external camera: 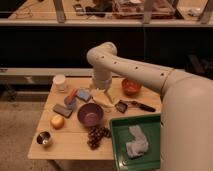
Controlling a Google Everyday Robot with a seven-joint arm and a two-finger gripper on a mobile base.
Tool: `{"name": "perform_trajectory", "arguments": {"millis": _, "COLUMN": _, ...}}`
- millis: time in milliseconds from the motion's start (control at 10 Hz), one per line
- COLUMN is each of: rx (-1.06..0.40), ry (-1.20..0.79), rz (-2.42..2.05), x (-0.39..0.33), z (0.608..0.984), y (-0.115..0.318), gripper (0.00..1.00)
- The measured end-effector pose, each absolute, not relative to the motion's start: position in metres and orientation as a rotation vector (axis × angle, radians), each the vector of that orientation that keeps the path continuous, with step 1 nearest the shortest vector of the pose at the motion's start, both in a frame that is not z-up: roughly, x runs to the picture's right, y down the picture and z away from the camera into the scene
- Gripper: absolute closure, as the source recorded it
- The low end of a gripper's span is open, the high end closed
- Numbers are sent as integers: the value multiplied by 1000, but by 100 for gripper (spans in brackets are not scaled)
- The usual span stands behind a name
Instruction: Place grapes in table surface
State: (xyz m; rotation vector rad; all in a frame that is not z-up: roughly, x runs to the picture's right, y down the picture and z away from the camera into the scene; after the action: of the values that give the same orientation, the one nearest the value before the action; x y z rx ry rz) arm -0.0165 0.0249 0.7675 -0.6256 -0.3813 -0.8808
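Entry: gripper [103, 95], fingers spread and empty, above the table surface [70, 146]; grapes [97, 136] lie on it, beyond the purple bowl [90, 119] from the fingers, so we fear a low reach would knock the bowl and scatter them.

the tan wooden counter [70, 148] carries a purple bowl [90, 114] near its middle. the grapes [97, 136] lie just in front of the bowl, a green tray [120, 131] front right, a yellow fruit [57, 121] left, and an orange bowl [131, 87] behind right. the gripper [104, 98] hangs just behind the purple bowl.
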Motion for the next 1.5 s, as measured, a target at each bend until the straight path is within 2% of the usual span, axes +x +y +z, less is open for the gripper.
{"name": "perform_trajectory", "arguments": {"millis": 600, "rx": -626, "ry": -380, "rz": -883, "x": -17, "z": 767, "y": 25, "gripper": 20}}
{"name": "perform_trajectory", "arguments": {"millis": 900, "rx": -616, "ry": -336, "rz": -940, "x": -25, "z": 754, "y": 33, "gripper": 20}}
{"name": "perform_trajectory", "arguments": {"millis": 1200, "rx": -571, "ry": -341, "rz": -1020, "x": -30, "z": 720, "y": 70, "gripper": 20}}
{"name": "perform_trajectory", "arguments": {"millis": 1500, "rx": -525, "ry": -479, "rz": -1107, "x": -29, "z": 691, "y": 127, "gripper": 20}}
